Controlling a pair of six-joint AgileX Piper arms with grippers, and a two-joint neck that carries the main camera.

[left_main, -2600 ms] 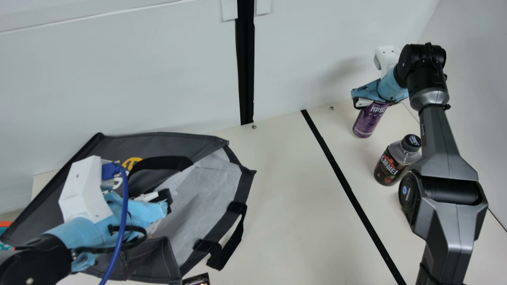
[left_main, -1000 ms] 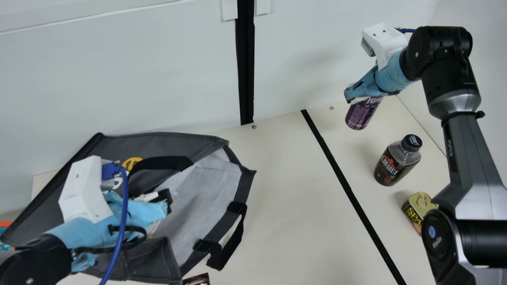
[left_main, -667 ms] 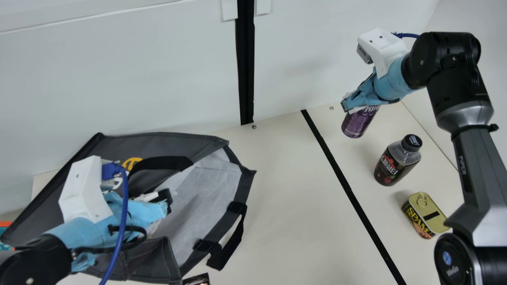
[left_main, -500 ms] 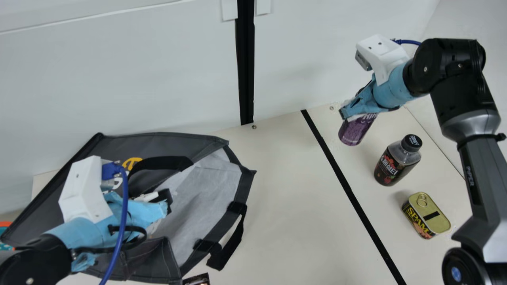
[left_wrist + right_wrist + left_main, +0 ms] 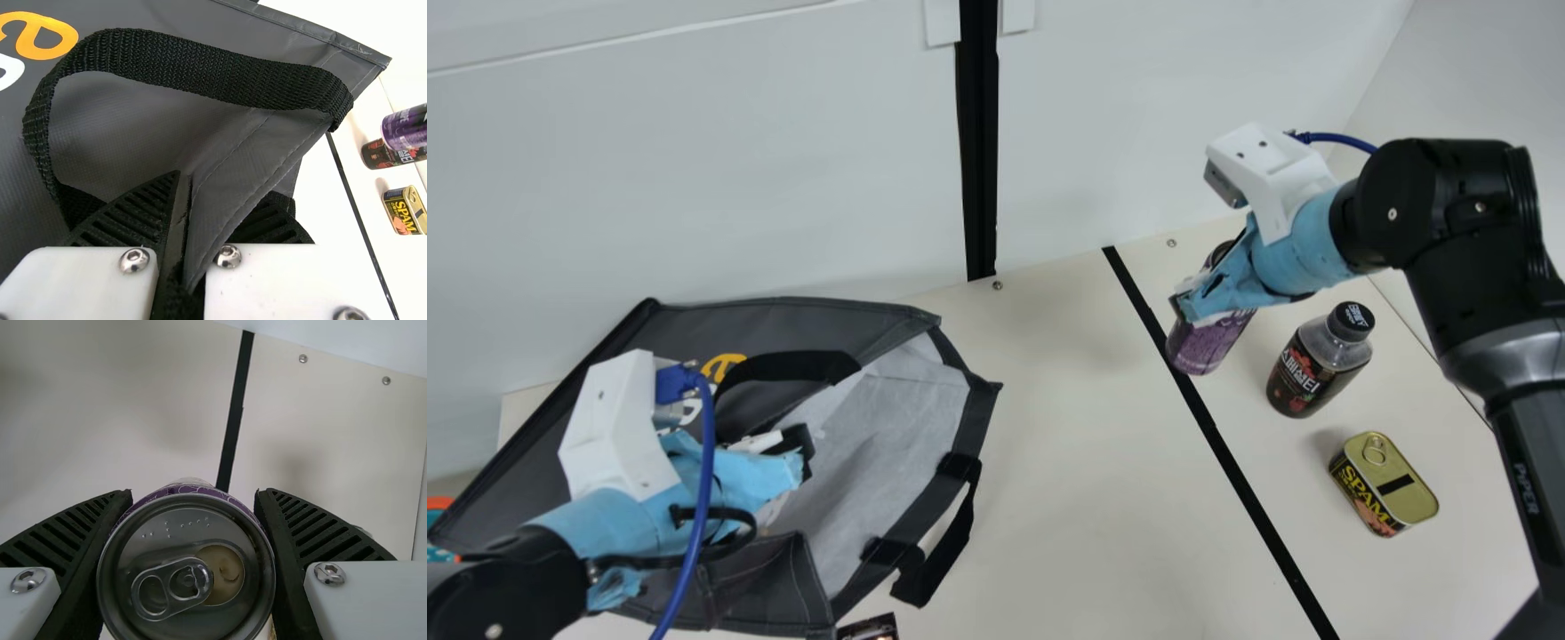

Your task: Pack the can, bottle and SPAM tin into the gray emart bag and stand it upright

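Note:
In the main view my right gripper point(image 5: 1192, 307) is shut on the purple can point(image 5: 1207, 340), held tilted beside the black table stripe. The right wrist view has the can's top point(image 5: 187, 567) between the fingers of my right gripper point(image 5: 193, 547). My left gripper point(image 5: 805, 458) is at the gray bag point(image 5: 783, 320), which lies with its mouth facing right; in the left wrist view my left gripper point(image 5: 183, 233) is shut on the bag's edge point(image 5: 233, 193). The dark bottle point(image 5: 1303, 373) stands upright right of the can, and the SPAM tin point(image 5: 1383, 484) rests nearer the front.
A black strap handle point(image 5: 947, 542) sticks out from the bag's mouth onto the table point(image 5: 1085, 462). A small dark item point(image 5: 869, 628) shows at the bottom edge, and an orange and teal object point(image 5: 438, 529) at the left edge. A white wall rises behind.
My right gripper has lifted the can and carried it left and toward the front, from near the back wall to the black stripe. The SPAM tin has come into view. The left arm kept still.

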